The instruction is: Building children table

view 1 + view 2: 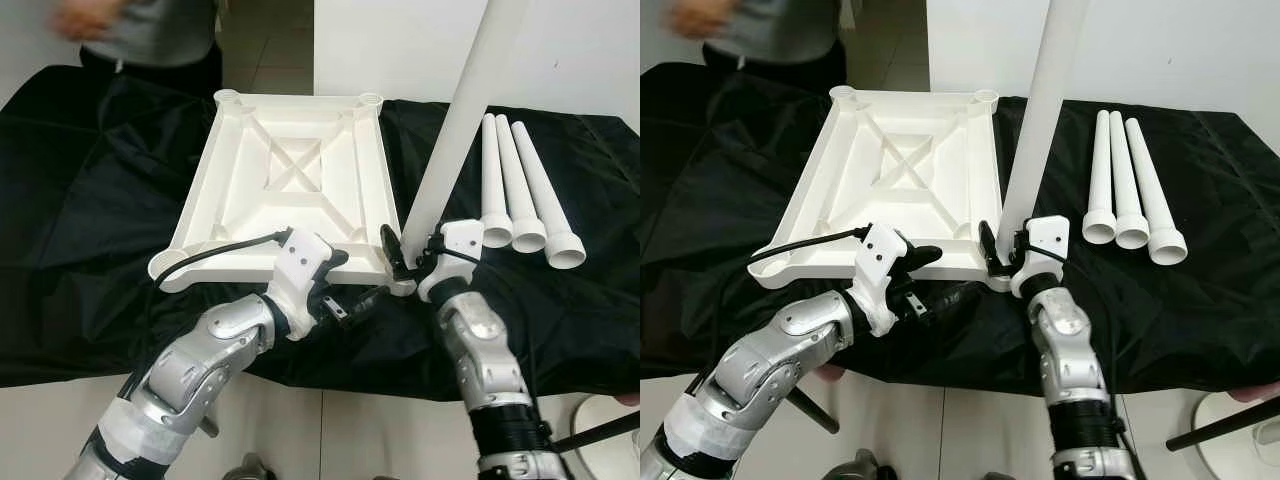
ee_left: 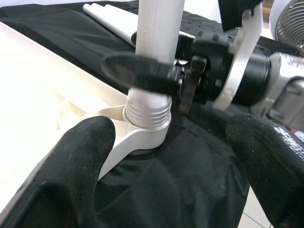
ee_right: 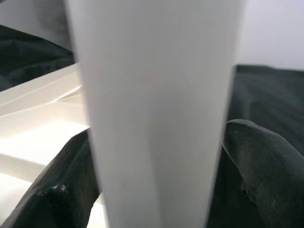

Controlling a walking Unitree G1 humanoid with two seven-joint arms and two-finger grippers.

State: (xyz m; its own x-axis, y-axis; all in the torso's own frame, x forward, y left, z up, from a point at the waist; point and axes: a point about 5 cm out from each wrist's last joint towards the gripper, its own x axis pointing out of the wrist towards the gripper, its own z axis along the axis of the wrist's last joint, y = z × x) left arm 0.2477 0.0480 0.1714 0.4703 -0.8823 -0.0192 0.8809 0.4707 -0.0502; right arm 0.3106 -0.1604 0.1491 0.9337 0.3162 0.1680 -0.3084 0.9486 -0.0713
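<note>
The white tabletop (image 1: 290,160) lies upside down on a black cloth. One white table leg (image 1: 462,110) stands upright at the tabletop's near right corner, its threaded end (image 2: 147,111) resting in the corner socket (image 2: 135,140). My right gripper (image 1: 402,252) is shut on that leg just above the socket, with a black finger (image 3: 259,161) on each side of it. Low in front of the tabletop's near edge, my left gripper (image 1: 355,300) points toward that corner. It is open, with only cloth between its fingers (image 2: 71,166).
Three more white legs (image 1: 515,185) lie side by side on the cloth to the right. A person (image 1: 150,30) stands behind the far left of the table. A fan (image 2: 287,19) and a black bar (image 1: 600,430) are on the floor at the near right.
</note>
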